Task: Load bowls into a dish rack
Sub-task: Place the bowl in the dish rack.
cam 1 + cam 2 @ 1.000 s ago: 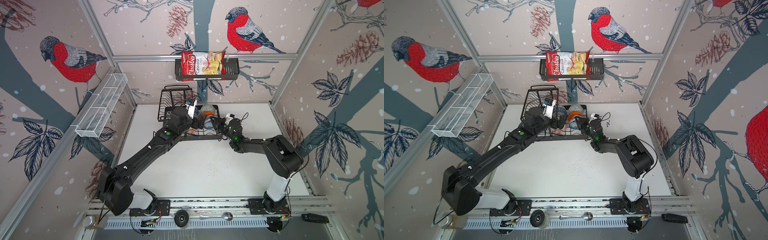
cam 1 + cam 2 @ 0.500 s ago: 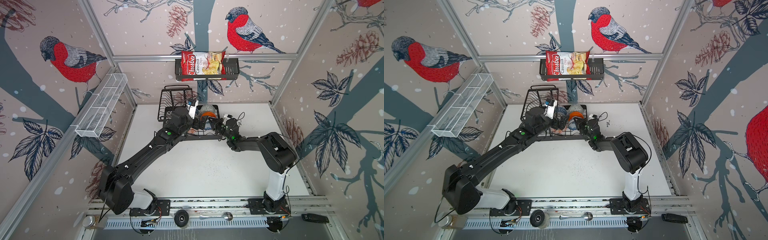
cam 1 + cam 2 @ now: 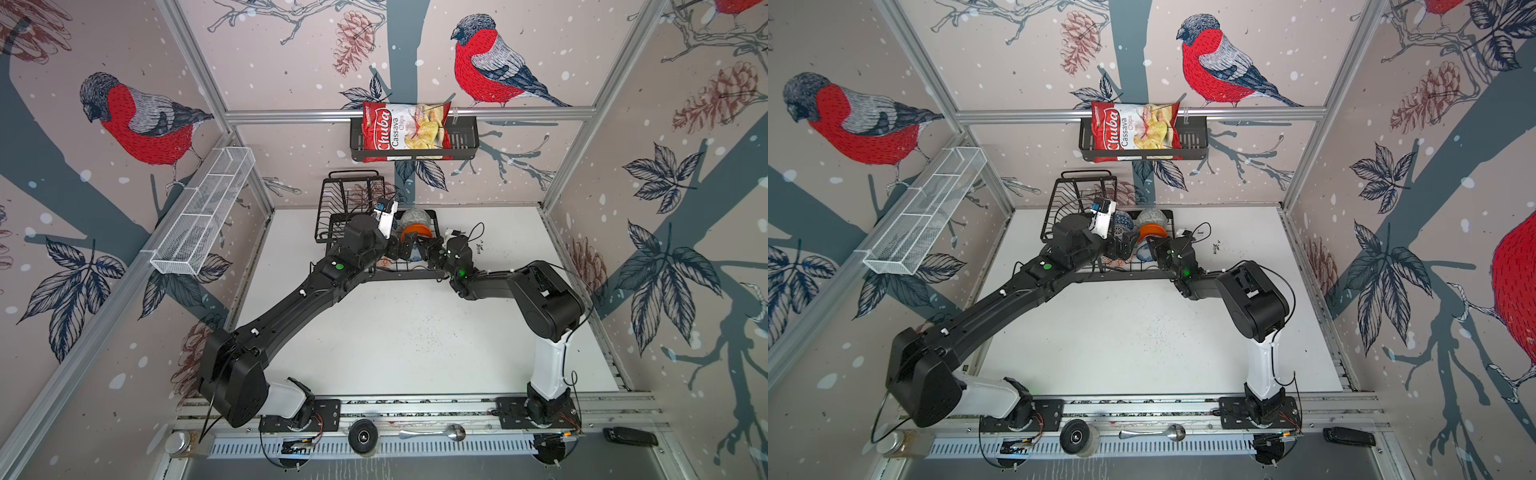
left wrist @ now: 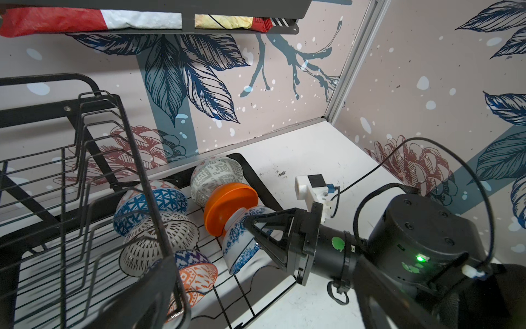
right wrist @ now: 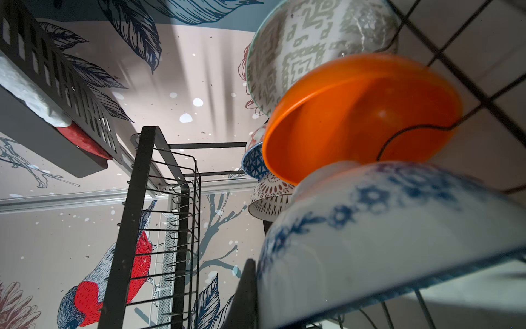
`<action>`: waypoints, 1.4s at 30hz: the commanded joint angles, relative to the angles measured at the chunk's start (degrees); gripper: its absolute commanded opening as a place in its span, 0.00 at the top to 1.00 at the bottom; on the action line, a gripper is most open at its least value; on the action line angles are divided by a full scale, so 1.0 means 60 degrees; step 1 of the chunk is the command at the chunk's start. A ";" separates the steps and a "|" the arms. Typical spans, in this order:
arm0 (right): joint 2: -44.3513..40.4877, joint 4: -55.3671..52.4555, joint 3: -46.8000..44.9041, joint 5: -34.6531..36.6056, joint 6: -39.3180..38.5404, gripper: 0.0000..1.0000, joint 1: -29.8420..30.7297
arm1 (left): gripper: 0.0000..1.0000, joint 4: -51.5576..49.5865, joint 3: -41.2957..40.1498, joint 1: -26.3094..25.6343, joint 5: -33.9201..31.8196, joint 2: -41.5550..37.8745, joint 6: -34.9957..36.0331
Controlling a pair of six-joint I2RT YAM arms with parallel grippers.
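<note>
1. In both top views the dish rack [image 3: 409, 272] sits at 12 o'clock on the table. My right gripper [image 3: 428, 249] reaches into its lower tier from 4 o'clock. My left gripper [image 3: 401, 248] comes in from 8 o'clock and hangs just beside it, spread wide and holding nothing.

2. In a top view, the blue-flowered bowl [image 3: 1144, 254] lies at 9 o'clock from my right gripper and touches it. The orange bowl [image 3: 1152, 230] is at 12 o'clock from that bowl. My right arm is the one already on it, so the next move belongs to that arm.

3. In the left wrist view, my right gripper is pressed together on the blue-flowered bowl's wall near the rim, one jaw inside and one outside. The bowl stands on edge in the wavy base. Its foot touches the orange bowl and its mouth faces my right wrist. The other five bowls also stand on edge in the base.

4. In the right wrist view, the blue-flowered bowl fills the near field and its foot meets the orange bowl. I judge that it is seated. What remains is to let go and back straight out, away from its mouth.
</note>
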 commanded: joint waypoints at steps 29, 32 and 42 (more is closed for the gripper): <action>0.0006 -0.0010 -0.0434 0.0273 -0.0138 1.00 0.0207 | 0.03 -0.0041 -0.0040 0.0008 -0.0058 0.0080 -0.0009; -0.0049 -0.0104 -0.0405 0.0234 -0.0158 1.00 0.0203 | 0.02 -0.0015 -0.0049 0.0003 -0.0062 0.0066 -0.0011; 0.0257 -0.0551 -0.0151 0.0199 -0.0266 1.00 0.0288 | 0.02 -0.0030 -0.0049 -0.0012 -0.0077 0.0051 -0.0009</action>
